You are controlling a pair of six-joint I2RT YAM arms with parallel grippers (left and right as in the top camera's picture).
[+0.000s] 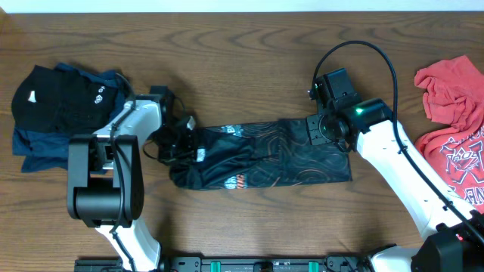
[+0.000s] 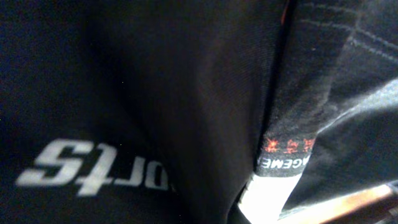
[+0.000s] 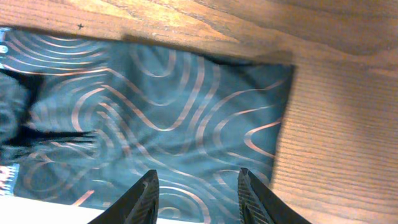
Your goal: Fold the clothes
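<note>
The black jersey (image 1: 265,155) with thin orange contour lines lies as a long folded strip across the table's middle. My left gripper (image 1: 183,140) is at its bunched left end. The left wrist view is filled with black jersey cloth (image 2: 155,93) and a white neck label (image 2: 273,186), which hide the fingers; the cloth looks gripped. My right gripper (image 1: 321,130) hovers open and empty over the strip's right part; its fingers (image 3: 198,177) are spread above the patterned cloth (image 3: 155,112). The red white-printed T-shirt (image 1: 454,128) lies crumpled at the far right.
A pile of dark black and blue clothes (image 1: 60,106) sits at the far left. Bare wooden table (image 1: 249,60) runs behind the jersey and in front of it. The jersey's right edge meets bare wood (image 3: 336,124).
</note>
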